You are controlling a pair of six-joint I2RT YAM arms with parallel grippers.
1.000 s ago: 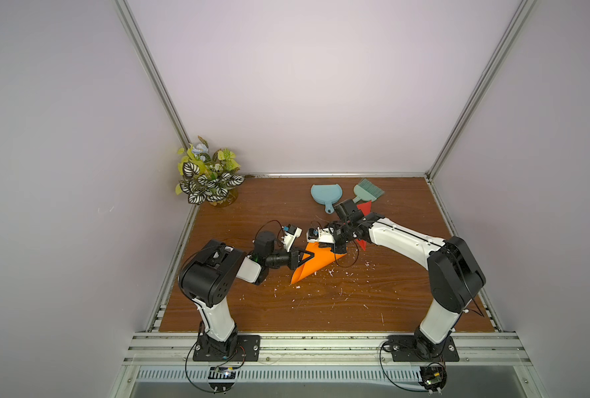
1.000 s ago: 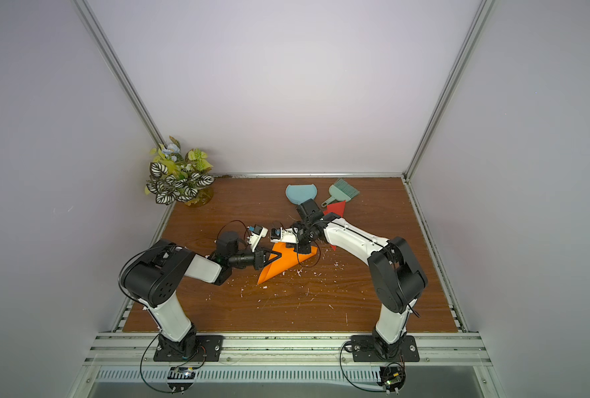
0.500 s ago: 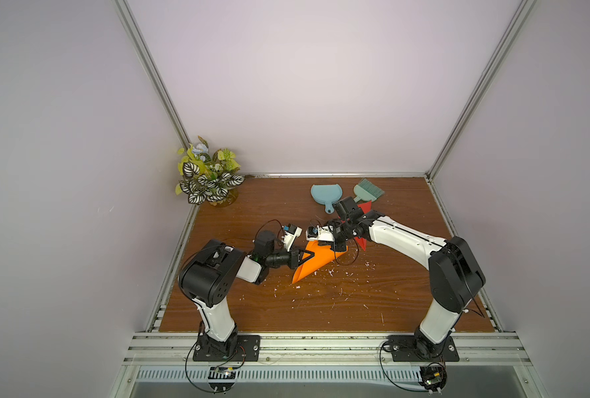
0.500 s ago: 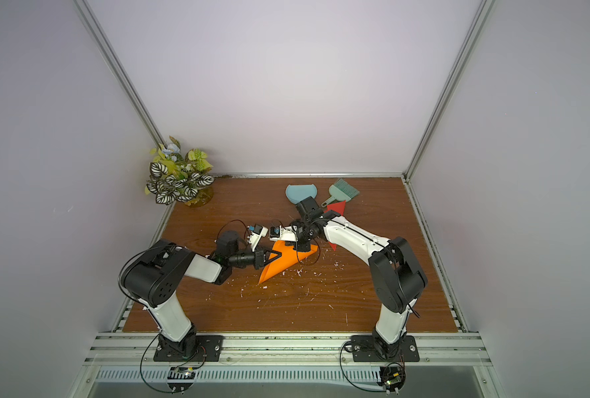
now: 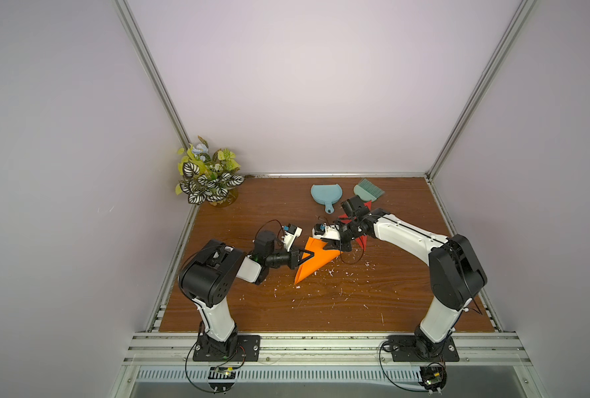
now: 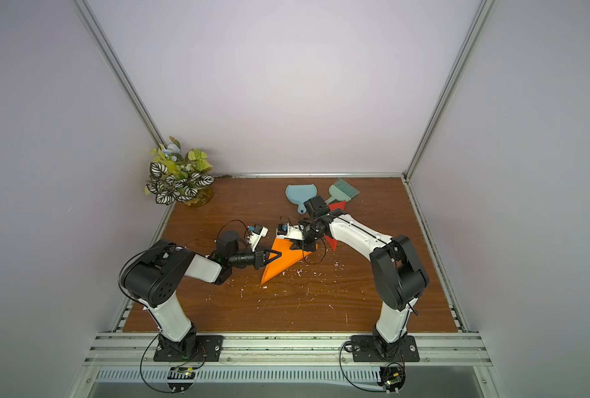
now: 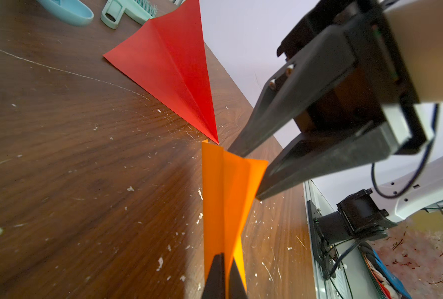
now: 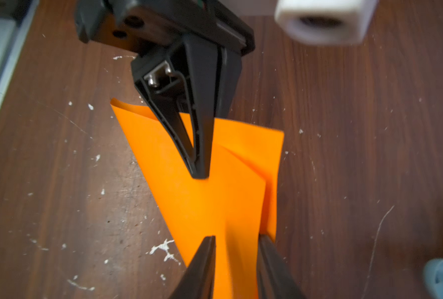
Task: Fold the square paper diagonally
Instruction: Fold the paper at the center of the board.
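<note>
**Wooden surface, one folded sheet, two claws: contents from left to right**

1. Plant (image 5: 210, 179). Striped and yellow-green leaves, standing in the far left corner of the surface (image 5: 321, 310), well apart from everything else.

2. Left claw (image 5: 312, 255). It reaches in low from the left. The jaws are pressed together on the orange paper, and the left wrist view shows both tips pinching a doubled edge of the sheet.

3. Orange paper (image 5: 316, 262). It sits in the middle of the surface, between the two claws. It is folded over into a rough triangle whose long point aims at the front left. The layers are not flat: the right wrist view shows the upper flap lifted and bowed.

4. Dustpan (image 5: 326, 193). Pale blue, at the back of the surface, handle toward the front.

5. Right claw (image 5: 334, 246). It is at the far right corner of the orange paper. The jaws stand apart, with that corner lying in the gap between them and no pinch visible.

6. Red paper (image 7: 168, 67). Creased, lying just behind the orange sheet and partly under the right arm (image 5: 407, 237).

7. Brush (image 5: 369, 189). Pale green, beside the dustpan at the back.

8. Scraps (image 5: 367, 264). White flecks scattered across the front half of the surface.
</note>
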